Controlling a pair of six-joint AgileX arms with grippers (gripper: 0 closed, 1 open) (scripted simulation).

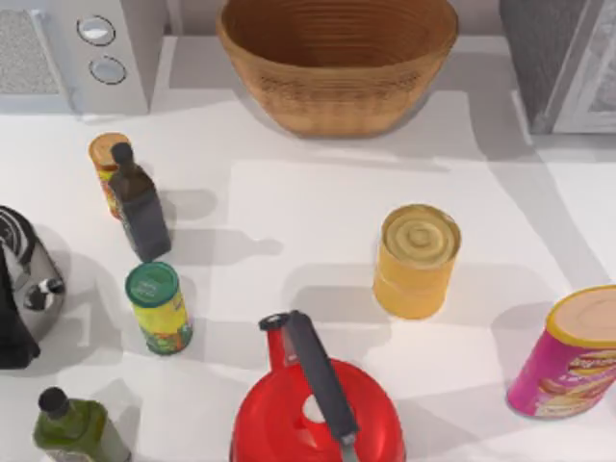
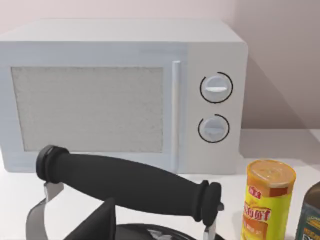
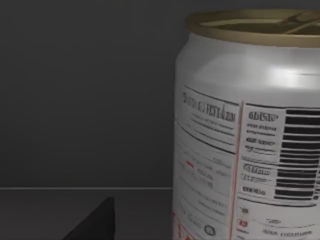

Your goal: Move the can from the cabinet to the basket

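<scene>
The can (image 3: 245, 135) stands upright inside the dark cabinet, silvery-sided with printed text, a barcode and a pale yellow-green rim. It looms close in the right wrist view, and a dark part of my right gripper (image 3: 97, 222) shows low beside it, apart from its side. From above, the grey speckled cabinet (image 1: 553, 58) sits at the table's back right. The brown wicker basket (image 1: 337, 63) is at the back centre and holds nothing. A dark part of my left gripper (image 2: 100, 222) hangs over a black-handled kettle (image 2: 130, 182) at the far left.
A light grey microwave (image 1: 96, 53) fills the back left. A wide yellow can (image 1: 417, 260), a red kettle (image 1: 318, 404) and a pink tube (image 1: 568, 351) stand mid-table and right. A dark bottle (image 1: 140, 207), a green-lidded tube (image 1: 159, 308) and a green bottle (image 1: 72, 428) crowd the left.
</scene>
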